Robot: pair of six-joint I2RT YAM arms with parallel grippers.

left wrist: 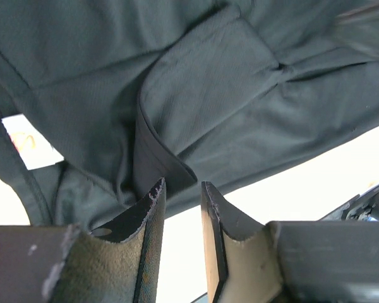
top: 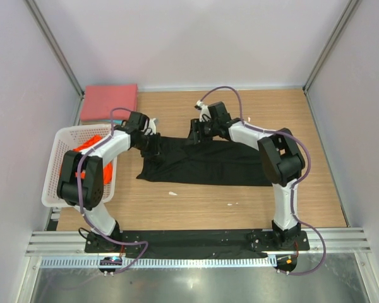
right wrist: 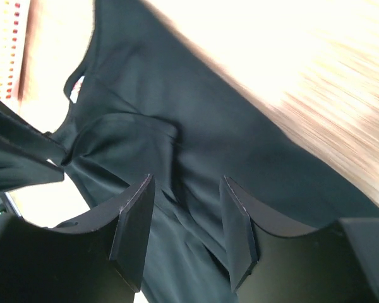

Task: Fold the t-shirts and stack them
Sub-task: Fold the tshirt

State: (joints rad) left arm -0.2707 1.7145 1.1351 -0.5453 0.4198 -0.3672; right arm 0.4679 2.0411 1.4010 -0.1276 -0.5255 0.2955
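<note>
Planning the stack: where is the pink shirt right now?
Top view: the pinkish-red t-shirt lies folded at the far-left corner, just behind the white basket.

L arm (top: 107,148): base at near edge, left side. Upper link rises to a black elbow; white forearm runs fwd and inward toward centre. L claw (top: 153,144) sits at its end, angled down and to the right. L fingers (left wrist: 153,214): narrow gap between them, pads approx. parallel, tip edges worn and chipped.

R arm (top: 279,161): base at near edge, right side. Upper link stands near vertical to a black elbow; white forearm runs fwd and inward toward centre. R claw (top: 194,131) is angled down, facing L claw; the two are near but apart. R fingers (right wrist: 134,224): wide gap, jaws clearly spread.
</note>
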